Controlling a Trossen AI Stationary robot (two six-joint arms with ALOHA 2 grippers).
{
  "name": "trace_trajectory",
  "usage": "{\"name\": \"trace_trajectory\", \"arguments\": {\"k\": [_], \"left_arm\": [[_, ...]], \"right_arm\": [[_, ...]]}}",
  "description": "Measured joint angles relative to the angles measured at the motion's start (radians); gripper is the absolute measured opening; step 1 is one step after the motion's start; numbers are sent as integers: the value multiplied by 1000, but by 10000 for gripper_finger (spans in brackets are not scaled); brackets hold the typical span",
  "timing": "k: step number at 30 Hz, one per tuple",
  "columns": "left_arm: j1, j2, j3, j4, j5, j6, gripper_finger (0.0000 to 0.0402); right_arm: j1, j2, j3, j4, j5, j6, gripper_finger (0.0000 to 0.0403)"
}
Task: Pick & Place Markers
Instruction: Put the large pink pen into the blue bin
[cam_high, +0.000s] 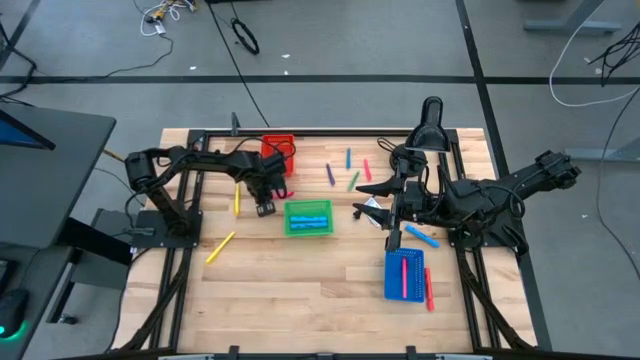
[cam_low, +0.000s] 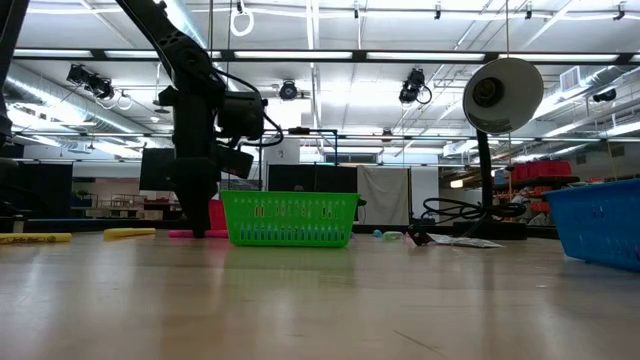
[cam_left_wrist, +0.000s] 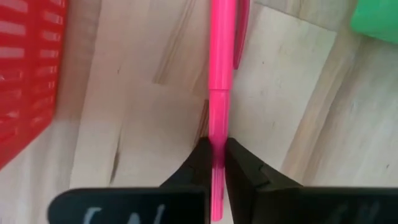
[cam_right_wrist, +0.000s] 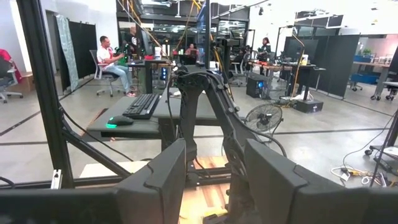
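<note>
Two fingers of my left gripper (cam_left_wrist: 217, 163) are pinched together on a pink marker (cam_left_wrist: 221, 68), low at the table between the red tray (cam_high: 279, 151) and the green tray (cam_high: 308, 218). I hold it near one end, so most of its length sticks out ahead of me, lying flat on the wood. It looks light, stiff and smooth, a thin plastic barrel, and I judge that an end grip like this could let it swing or slip once lifted; a hold nearer the middle would sit steadier. The marker's cap clip lies along its side, half hidden behind it.

My right gripper (cam_right_wrist: 214, 180) hangs above the table on the right side, fingers apart and holding nothing.

Loose markers are scattered over the table: a yellow one (cam_high: 237, 198) near my left gripper, another yellow one (cam_high: 220, 247) farther toward the front edge, several coloured ones (cam_high: 348, 159) in the middle, and a blue one (cam_high: 421, 236) by my right arm.

Of the trays, the green one holds what look like blue sticks, and the blue tray (cam_high: 391, 285) holds a red or pink one, with a red marker (cam_high: 428, 290) lying on the table beside it. Whether the red tray holds anything I cannot tell.
</note>
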Motion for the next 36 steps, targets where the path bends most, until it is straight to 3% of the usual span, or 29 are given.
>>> {"name": "trace_trajectory", "arguments": {"k": [14,22,36], "left_arm": [[-26,-189,11,-165,-17,-166,21],[-94,-314,34,-241,-50,-234,21],[-69,-325,418,-632,-82,-137,21]], "right_arm": [[0,0,0,0,0,-2,165],[0,0,0,2,-3,-5,165],[0,0,0,8,-34,-16,165]]}}
